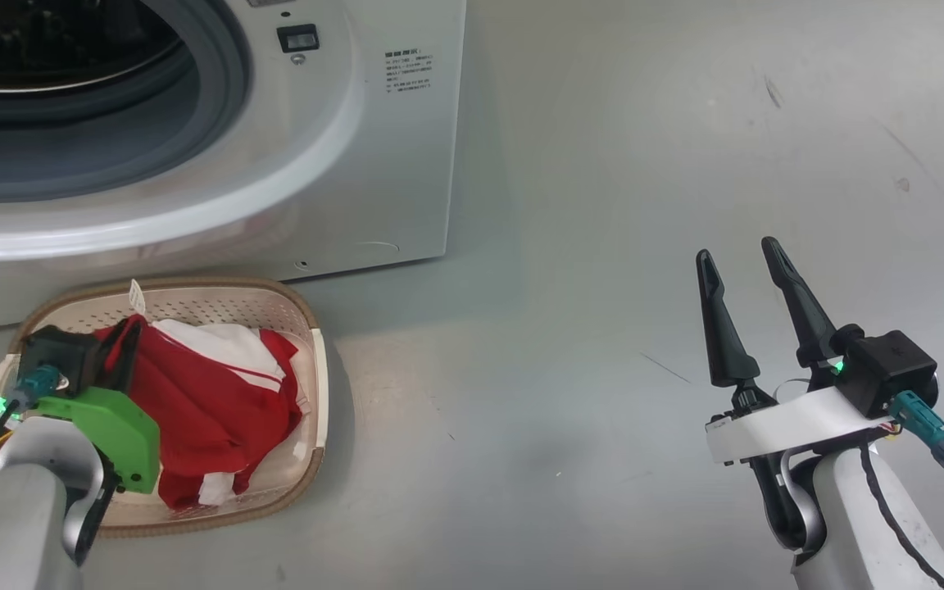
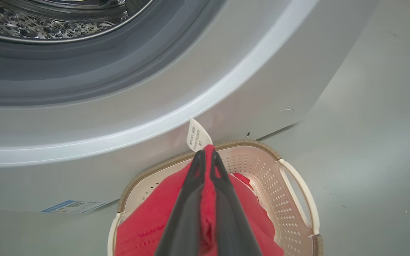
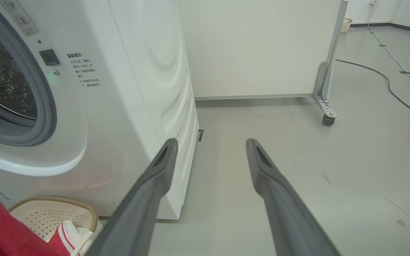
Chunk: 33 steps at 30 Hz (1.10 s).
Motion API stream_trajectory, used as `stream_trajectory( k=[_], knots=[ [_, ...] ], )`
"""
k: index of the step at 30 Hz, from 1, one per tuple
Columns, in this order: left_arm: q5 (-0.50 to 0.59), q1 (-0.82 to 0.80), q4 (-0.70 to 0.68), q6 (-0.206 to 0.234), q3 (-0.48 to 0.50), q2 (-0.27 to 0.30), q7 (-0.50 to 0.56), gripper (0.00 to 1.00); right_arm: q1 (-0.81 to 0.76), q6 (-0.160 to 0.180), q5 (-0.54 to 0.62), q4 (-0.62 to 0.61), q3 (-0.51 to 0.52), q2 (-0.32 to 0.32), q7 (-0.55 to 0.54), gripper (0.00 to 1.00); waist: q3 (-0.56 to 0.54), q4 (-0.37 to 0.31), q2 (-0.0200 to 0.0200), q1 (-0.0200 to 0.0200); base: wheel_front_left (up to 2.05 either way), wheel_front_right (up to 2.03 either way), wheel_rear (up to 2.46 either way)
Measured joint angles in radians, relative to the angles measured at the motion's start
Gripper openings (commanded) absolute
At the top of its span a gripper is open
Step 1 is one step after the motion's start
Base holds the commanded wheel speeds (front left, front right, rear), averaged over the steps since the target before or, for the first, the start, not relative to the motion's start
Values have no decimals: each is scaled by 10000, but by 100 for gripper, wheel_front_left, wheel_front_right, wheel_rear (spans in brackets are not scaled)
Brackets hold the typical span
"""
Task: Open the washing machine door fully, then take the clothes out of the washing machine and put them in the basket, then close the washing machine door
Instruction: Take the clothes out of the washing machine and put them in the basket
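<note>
The washing machine (image 1: 374, 164) stands at the upper left with its drum mouth (image 1: 70, 90) open; the washing machine door is out of view. On the floor right in front of it sits the cream basket (image 1: 308, 328) holding the red and white clothes (image 1: 210, 401). My left gripper (image 2: 205, 156) is over the basket, shut on a fold of the red clothes (image 2: 148, 220), and a white label (image 2: 197, 135) sticks up past its tips. To the right, away from the basket, my right gripper (image 1: 738, 252) hangs open over the bare floor with nothing between its fingers.
The machine's front (image 2: 226, 89) is just beyond the basket's rim (image 2: 297, 177). In the right wrist view a white panel on a castor (image 3: 327, 119) stands behind the machine's side (image 3: 137, 89), and cables (image 3: 386, 78) run along the grey floor at the far right.
</note>
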<state>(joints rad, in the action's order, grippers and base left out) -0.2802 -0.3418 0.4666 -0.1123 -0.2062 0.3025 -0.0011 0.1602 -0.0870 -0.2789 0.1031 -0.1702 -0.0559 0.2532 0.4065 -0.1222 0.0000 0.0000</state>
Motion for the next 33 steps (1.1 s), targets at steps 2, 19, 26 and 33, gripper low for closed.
stream_trajectory(
  k=[2,19,26,33],
  knots=[
    [0,-197,119,0,-15,33,8,0,55,2,0,-25,-12,4,0,100,233,-94,0,0,0,0,0],
    [-15,-1476,1916,0,280,282,190,0,661,92,4,-322,-15,67,0,100,2091,-824,0,0,0,0,0],
    [-203,-1714,2832,127,533,224,190,0,807,119,165,-405,61,71,0,100,2506,-862,0,1,0,0,0],
    [-533,-1876,3695,382,892,69,157,0,851,180,265,-418,69,71,0,100,2702,-709,0,0,0,0,0]
  ],
)
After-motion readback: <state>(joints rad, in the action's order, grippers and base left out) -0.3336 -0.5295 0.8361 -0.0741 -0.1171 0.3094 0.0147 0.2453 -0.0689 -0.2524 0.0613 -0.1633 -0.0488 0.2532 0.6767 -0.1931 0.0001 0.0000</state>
